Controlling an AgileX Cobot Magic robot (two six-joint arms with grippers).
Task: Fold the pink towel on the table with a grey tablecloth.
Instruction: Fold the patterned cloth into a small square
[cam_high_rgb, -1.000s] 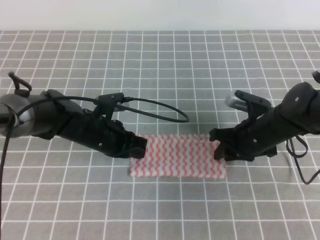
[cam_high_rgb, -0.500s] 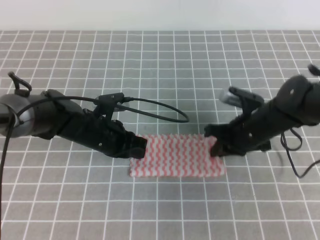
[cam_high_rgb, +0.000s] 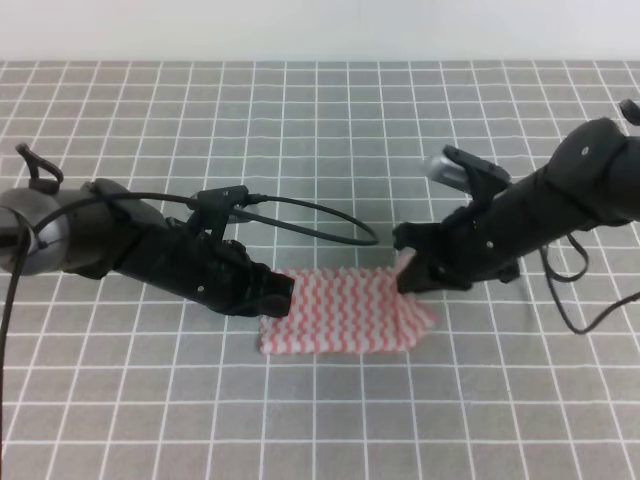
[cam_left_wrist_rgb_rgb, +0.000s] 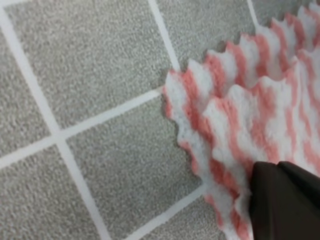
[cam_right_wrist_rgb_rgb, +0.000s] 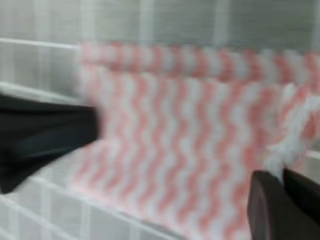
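Right now the right gripper (cam_high_rgb: 408, 275) has its fingers closed on the right end of the pink towel (cam_high_rgb: 340, 311), and that end is lifted off the table and turned over toward the left, so a small flap stands up at the gripper while the cloth under it bunches into a slanted fold near the lower right corner. In the right wrist view, which is blurred, the dark fingertips (cam_right_wrist_rgb_rgb: 280, 202) sit at the bottom right with a raised bit of the striped cloth (cam_right_wrist_rgb_rgb: 175, 135) pinched just above them, and the rest of the towel spreads flat away toward a dark shape at the left edge, which is the other arm.

The left gripper (cam_high_rgb: 280, 292) is down on the towel's left end, low against the table. Its wrist view shows a dark finger (cam_left_wrist_rgb_rgb: 285, 200) lying on the zigzag edge of the cloth (cam_left_wrist_rgb_rgb: 235, 105), with two layers of the pink-and-white edge showing one over the other; I cannot tell from here whether it is gripping the cloth or only pressing on it.

The towel lies near the middle of the table with the grey tablecloth (cam_high_rgb: 330, 130), its long side running left to right between the two arms. A black cable (cam_high_rgb: 320, 220) loops from the left arm over the cloth behind the towel.
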